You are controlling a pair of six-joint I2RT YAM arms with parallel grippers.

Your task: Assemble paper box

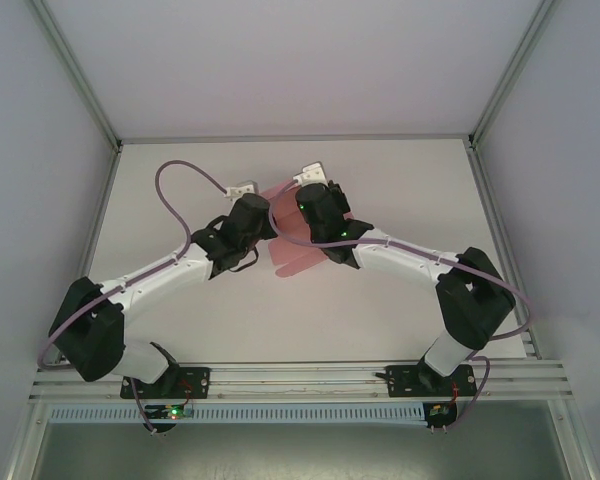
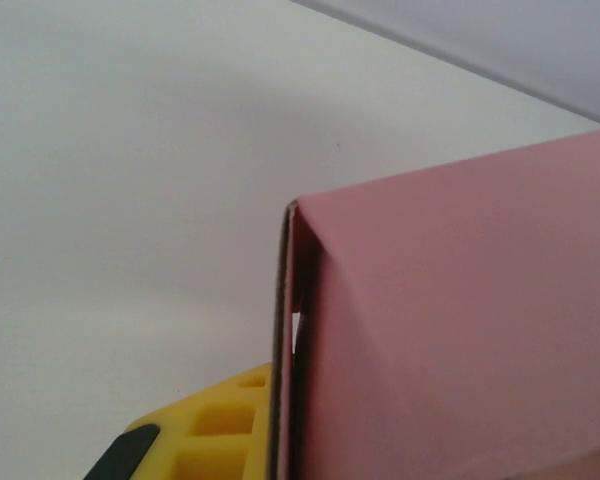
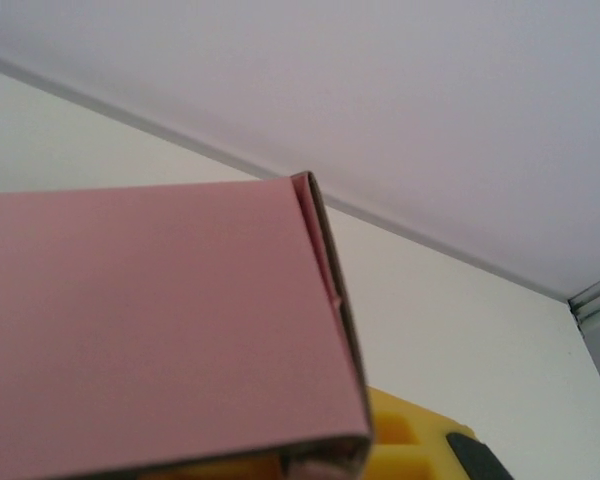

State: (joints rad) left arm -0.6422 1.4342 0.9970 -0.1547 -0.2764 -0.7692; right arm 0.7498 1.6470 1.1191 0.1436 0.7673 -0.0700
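The box (image 3: 150, 320) is folded into an open tray, held between both arms. Left fingers (image 2: 220, 425) and right fingers (image 3: 405, 440) clench its walls. Closing the lid probably remains.

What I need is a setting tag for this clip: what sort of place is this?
Probably a robotics lab cell: a white table boxed in by pale wall panels, two black-and-white robot arms bolted to a metal rail at its near edge, and a pink thin-card paper box between them.
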